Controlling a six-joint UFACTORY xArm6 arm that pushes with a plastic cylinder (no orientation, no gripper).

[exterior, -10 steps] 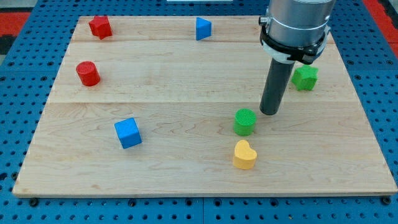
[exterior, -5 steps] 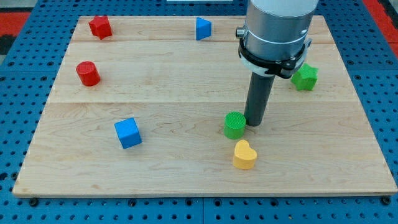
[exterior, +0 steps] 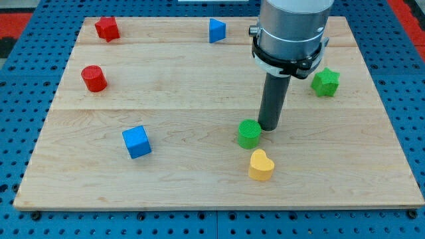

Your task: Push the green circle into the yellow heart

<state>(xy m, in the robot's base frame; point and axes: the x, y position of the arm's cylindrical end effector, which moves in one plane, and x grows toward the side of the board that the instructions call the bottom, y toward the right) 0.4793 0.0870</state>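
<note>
The green circle (exterior: 249, 134) is a short green cylinder on the wooden board, right of centre. The yellow heart (exterior: 260, 165) lies just below it and slightly to the right, with a small gap between them. My tip (exterior: 268, 127) stands at the green circle's upper right edge, touching or nearly touching it. The rod rises from there to the grey arm body at the view's top.
A green star (exterior: 325, 82) sits at the right. A blue cube (exterior: 137, 141) lies at lower left. A red cylinder (exterior: 93, 78) and a red star (exterior: 106, 28) are at upper left. A blue triangle (exterior: 216, 30) is at the top.
My tip moved left and slightly down, pushing the green circle leftward by a short distance. The yellow heart and the other blocks stayed put.
</note>
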